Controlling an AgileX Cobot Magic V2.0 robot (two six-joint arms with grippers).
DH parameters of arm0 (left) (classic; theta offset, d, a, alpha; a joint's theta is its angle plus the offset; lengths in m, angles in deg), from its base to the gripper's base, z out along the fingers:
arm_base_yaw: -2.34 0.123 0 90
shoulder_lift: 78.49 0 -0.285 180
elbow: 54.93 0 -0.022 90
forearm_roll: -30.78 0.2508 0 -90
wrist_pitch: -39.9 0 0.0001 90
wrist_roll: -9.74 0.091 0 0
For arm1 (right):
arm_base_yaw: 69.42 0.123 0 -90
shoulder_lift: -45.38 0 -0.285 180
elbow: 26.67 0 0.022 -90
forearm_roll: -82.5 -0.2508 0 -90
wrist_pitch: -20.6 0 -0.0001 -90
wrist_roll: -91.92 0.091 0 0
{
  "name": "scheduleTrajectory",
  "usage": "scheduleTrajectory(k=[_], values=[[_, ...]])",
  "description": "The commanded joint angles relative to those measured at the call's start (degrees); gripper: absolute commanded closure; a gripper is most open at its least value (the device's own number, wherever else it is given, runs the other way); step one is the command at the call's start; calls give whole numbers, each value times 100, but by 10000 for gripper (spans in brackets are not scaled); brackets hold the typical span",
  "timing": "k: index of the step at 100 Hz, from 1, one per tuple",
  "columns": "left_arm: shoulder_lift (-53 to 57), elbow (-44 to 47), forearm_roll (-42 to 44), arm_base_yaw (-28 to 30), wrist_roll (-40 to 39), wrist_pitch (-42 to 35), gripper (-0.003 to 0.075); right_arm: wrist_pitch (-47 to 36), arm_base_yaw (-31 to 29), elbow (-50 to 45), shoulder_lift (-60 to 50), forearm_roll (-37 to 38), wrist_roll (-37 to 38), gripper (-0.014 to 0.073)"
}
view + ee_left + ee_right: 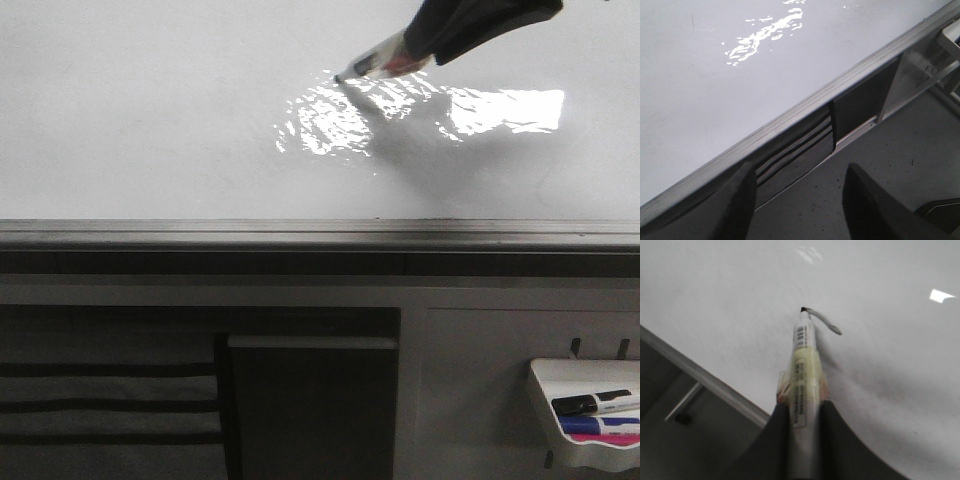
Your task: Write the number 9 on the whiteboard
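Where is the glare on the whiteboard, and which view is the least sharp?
Front view: bright glare patches on the whiteboard just below the marker, with the arm's soft shadow beside them. Left wrist view: smaller broken glare, rail fairly sharp. Right wrist view: softest; the right hand holds the marker, slightly blurred, near a faint grey stroke.
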Motion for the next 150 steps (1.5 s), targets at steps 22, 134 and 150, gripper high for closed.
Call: scheduleTrajectory(k=[22, 134, 150], values=[[44, -144, -180, 9, -57, -343, 367, 550, -517, 325, -100, 458, 175, 648], [-723, -642, -1534, -1226, 1838, 351, 367, 3924, -431, 532, -1121, -1648, -3350, 648], [-1240, -1044, -1534, -2319, 1911, 68, 361, 4043, -431, 532, -1302, -1648, -3437, 648]])
